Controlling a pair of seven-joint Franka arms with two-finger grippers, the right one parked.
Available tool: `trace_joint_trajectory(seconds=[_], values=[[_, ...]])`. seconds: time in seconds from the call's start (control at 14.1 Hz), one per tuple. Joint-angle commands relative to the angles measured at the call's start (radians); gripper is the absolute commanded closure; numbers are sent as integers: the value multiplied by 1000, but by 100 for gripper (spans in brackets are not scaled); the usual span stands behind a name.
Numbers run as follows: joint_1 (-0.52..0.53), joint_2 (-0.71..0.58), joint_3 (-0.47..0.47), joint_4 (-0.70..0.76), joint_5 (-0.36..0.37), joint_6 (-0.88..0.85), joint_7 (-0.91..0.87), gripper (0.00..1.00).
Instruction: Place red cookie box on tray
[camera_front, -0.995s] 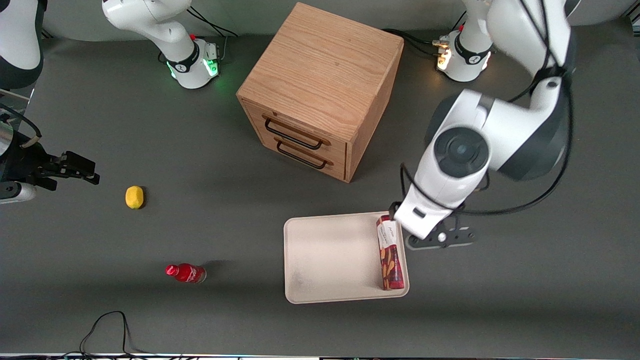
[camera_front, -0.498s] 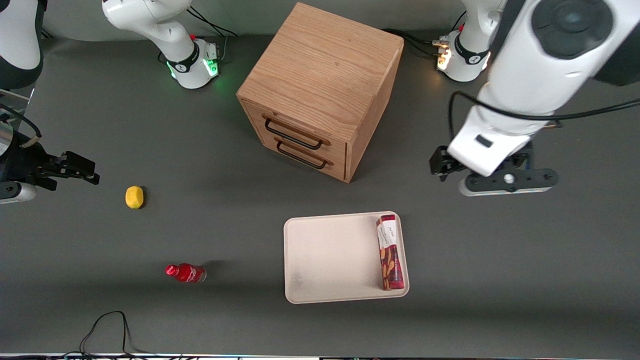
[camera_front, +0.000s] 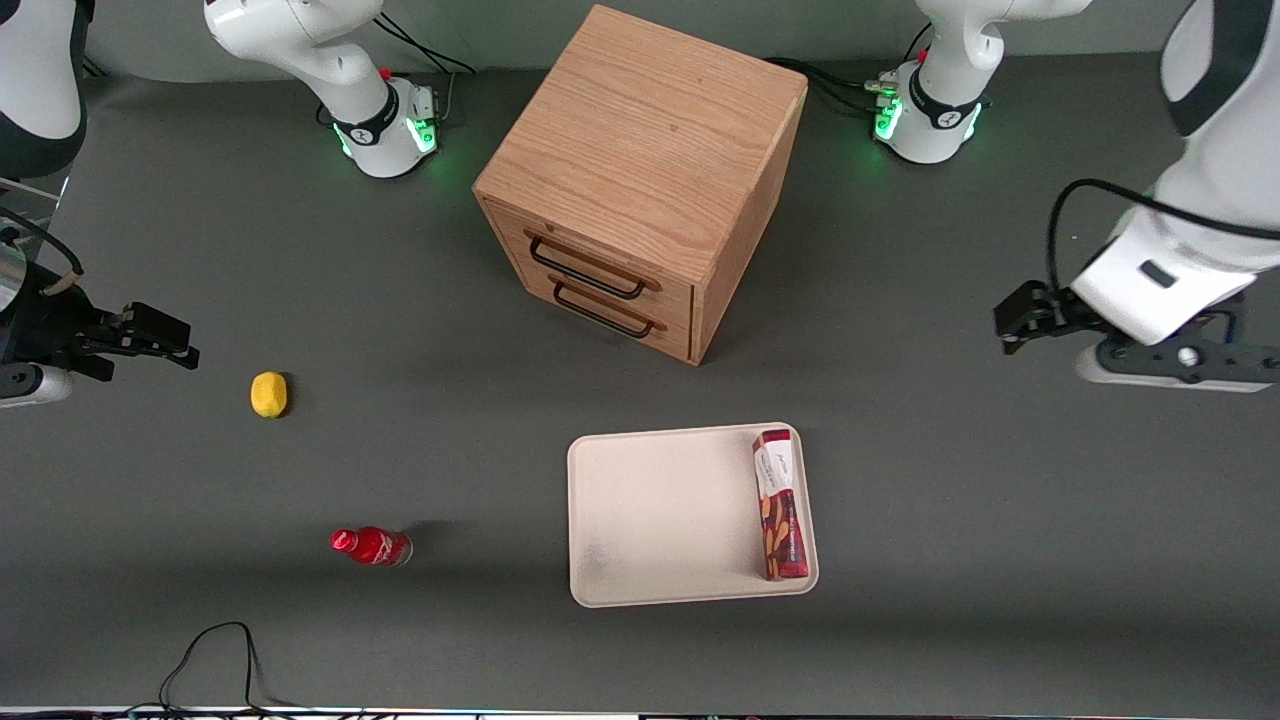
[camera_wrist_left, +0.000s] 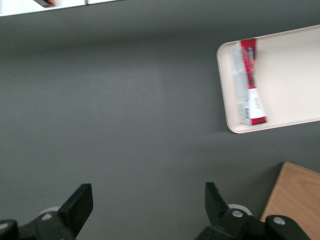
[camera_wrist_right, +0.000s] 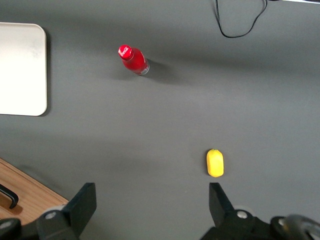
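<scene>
Dark-red cardboard, the red cookie box (camera_front: 780, 505) lies flat inside the tray (camera_front: 660, 520), along the tray's short rim on the working arm's side, one end close to the tray corner nearest the front camera. The gripper (camera_wrist_left: 149, 210) hangs above bare desk (camera_front: 1000, 560), well apart from the tray toward the working arm's end. Its jaws stand wide apart and hold nothing.

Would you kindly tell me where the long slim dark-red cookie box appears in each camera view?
Front view: the long slim dark-red cookie box lies in the cream-white tray, along the rim toward the working arm's end.
Left wrist view: the box lies along the tray's rim; the open gripper hangs over bare table.
Right wrist view: not in it.
Shared landmark: the tray.
</scene>
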Motion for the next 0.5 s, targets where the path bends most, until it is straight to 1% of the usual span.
trace_joint_trajectory(seconds=[0.0,0.14,0.28,0.43], values=[[-16,-154,75,-234,-18,103,29,0],[-59,-175,135,-249,-18,100,29,0],[-105,-178,202,-217,-18,86,30,0],[-105,-172,204,-164,-13,27,32,0]])
